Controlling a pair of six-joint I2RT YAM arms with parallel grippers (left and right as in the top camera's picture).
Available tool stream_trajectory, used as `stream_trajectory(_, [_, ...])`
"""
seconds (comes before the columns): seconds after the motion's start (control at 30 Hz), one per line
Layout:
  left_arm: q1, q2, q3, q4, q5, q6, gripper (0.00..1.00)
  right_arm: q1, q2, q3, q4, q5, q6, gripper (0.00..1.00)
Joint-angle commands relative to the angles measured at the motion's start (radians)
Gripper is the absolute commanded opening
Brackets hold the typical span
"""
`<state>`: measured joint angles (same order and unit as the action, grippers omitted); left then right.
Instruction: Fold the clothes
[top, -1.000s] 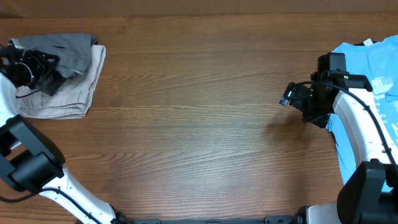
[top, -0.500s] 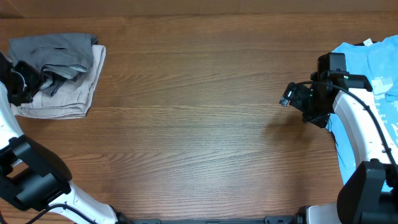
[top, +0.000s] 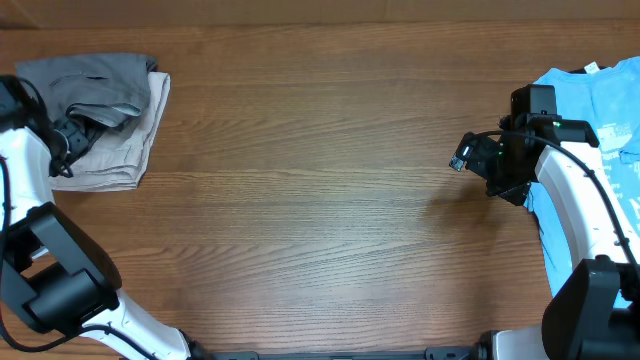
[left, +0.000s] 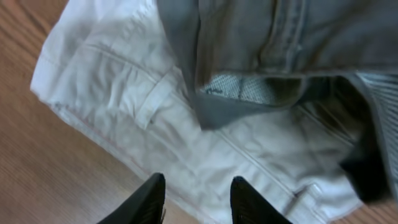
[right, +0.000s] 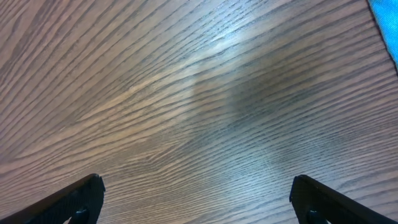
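Both left fingers (left: 146, 202) and right fingers (right: 78, 199) gape empty; shorts (top: 90, 82) partly hide beige garment (top: 110, 152); T-shirt (top: 615, 90) cut off.

White arms (top: 580, 200) — black joints (top: 55, 282)

The grey shorts (top: 95, 80) hide part of the beige garment (top: 115, 150); the blue T-shirt (top: 612, 90) runs off-frame.

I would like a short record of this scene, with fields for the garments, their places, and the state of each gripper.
surface: brown wooden table
task garment: dark-grey woven shorts, bunched, lying on the beige garment, left side
beneath it: pale beige folded garment
other cloth: light-blue T-shirt, right edge
left gripper: open, holds nothing, over the beige garment's edge
right gripper: wide open, over bare wood
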<state>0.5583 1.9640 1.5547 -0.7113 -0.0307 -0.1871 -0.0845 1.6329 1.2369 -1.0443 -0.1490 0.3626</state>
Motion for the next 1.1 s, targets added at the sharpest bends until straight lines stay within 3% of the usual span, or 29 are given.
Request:
stream_trajectory(0.0, [0.003, -0.002, -0.073, 0.089, -0.003, 0.090, 0.41, -0.001, -0.005, 0.008, 0.003, 0.010, -0.004, 1.00])
stream_trajectory(0.2, [0.003, -0.002, -0.131, 0.209, 0.005, 0.106, 0.51, -0.001, -0.005, 0.008, 0.003, 0.010, -0.004, 1.00])
stream_trajectory(0.63, [0.002, 0.007, -0.238, 0.418, 0.006, 0.105, 0.54, -0.001, -0.005, 0.008, 0.003, 0.010, -0.004, 1.00])
stream_trajectory(1.07, [-0.023, 0.088, -0.240, 0.505, 0.021, 0.129, 0.57, -0.001, -0.005, 0.008, 0.003, 0.010, -0.004, 1.00])
